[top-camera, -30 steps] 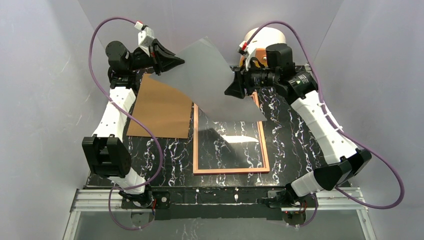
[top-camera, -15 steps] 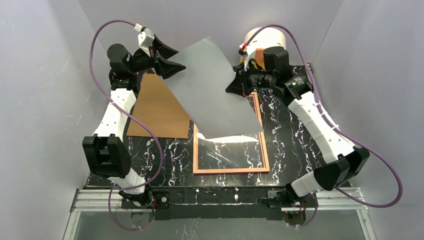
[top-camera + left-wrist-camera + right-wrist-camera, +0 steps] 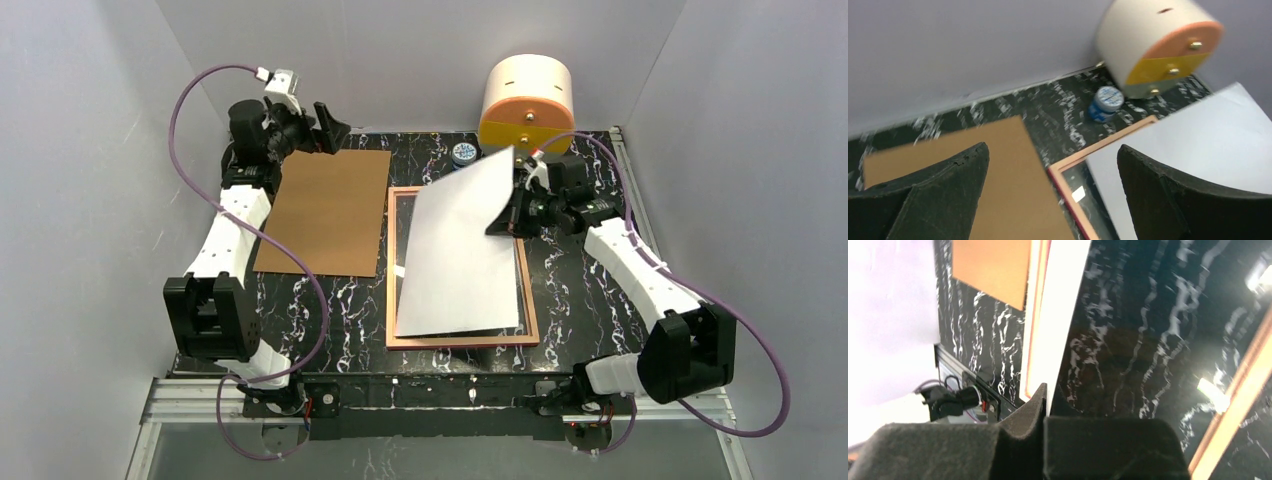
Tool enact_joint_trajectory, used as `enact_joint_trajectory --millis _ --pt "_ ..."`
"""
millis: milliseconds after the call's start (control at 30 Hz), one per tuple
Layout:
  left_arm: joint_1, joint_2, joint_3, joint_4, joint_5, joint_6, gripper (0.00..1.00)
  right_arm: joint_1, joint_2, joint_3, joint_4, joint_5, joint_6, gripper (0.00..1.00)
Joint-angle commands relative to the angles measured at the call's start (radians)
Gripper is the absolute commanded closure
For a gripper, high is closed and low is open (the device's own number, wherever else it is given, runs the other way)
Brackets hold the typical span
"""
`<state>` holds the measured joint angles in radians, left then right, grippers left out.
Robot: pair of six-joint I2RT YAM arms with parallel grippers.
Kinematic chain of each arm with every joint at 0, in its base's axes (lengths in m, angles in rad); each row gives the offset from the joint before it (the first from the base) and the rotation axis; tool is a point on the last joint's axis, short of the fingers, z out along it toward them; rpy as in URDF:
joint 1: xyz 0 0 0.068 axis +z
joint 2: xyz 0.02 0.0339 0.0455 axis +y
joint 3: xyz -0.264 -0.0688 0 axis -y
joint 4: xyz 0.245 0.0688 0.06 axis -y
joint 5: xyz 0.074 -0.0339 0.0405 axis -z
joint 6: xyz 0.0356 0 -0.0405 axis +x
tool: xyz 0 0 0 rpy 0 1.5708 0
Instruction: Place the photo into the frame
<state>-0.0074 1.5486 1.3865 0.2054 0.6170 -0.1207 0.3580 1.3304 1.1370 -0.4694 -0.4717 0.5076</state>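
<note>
The photo (image 3: pixel 460 262) lies white side up across the frame (image 3: pixel 391 300), skewed, with its far right corner lifted off the pane. My right gripper (image 3: pixel 506 216) is shut on that raised corner. In the right wrist view its gripper (image 3: pixel 1048 390) pinches the white sheet's edge (image 3: pixel 1060 315), with the frame's rim (image 3: pixel 1243 390) below. My left gripper (image 3: pixel 326 124) hangs open and empty over the table's far left, apart from the photo. In the left wrist view the open gripper (image 3: pixel 1053 147) looks down on the frame's corner (image 3: pixel 1113 142) and the photo (image 3: pixel 1198 140).
A brown cardboard backing board (image 3: pixel 325 210) lies flat to the left of the frame, under my left gripper. A cream and orange drum (image 3: pixel 527 100) stands at the back, with a small blue and white round thing (image 3: pixel 463 153) beside it. Grey walls close in on three sides.
My left gripper opened, let go of the photo and drew back to the far left. My right gripper shut on the photo and brought it down from mid-air onto the frame.
</note>
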Motion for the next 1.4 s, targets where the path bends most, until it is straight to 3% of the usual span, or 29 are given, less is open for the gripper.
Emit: enact_joint_trajectory --millis 0,100,200,367,500,967,1367 --pt "0.006 -0.040 0.012 -0.266 -0.397 -0.057 0.02 -0.086 -0.005 -0.074 0.062 -0.029 0.120 0.99" --pt "0.006 -0.038 0.014 -0.362 -0.431 -0.101 0.02 -0.122 0.050 -0.103 0.023 -0.090 0.041 0.99" --pt "0.006 -0.109 -0.116 -0.260 -0.433 -0.151 0.02 -0.159 0.103 -0.114 -0.018 -0.158 -0.033 0.99" --pt "0.006 -0.110 -0.178 -0.312 -0.298 -0.239 0.02 -0.170 0.154 -0.123 0.016 -0.197 -0.132 0.99" --pt "0.006 -0.099 -0.261 -0.319 -0.144 -0.332 0.13 -0.172 0.224 -0.096 0.040 -0.223 -0.177 0.99" --pt "-0.004 -0.105 -0.474 -0.381 -0.030 -0.457 0.23 -0.172 0.266 -0.112 0.253 -0.085 -0.102 0.99" --pt "-0.077 0.034 -0.460 -0.372 0.011 -0.459 0.34 -0.169 0.352 -0.090 0.277 -0.198 -0.134 0.99"
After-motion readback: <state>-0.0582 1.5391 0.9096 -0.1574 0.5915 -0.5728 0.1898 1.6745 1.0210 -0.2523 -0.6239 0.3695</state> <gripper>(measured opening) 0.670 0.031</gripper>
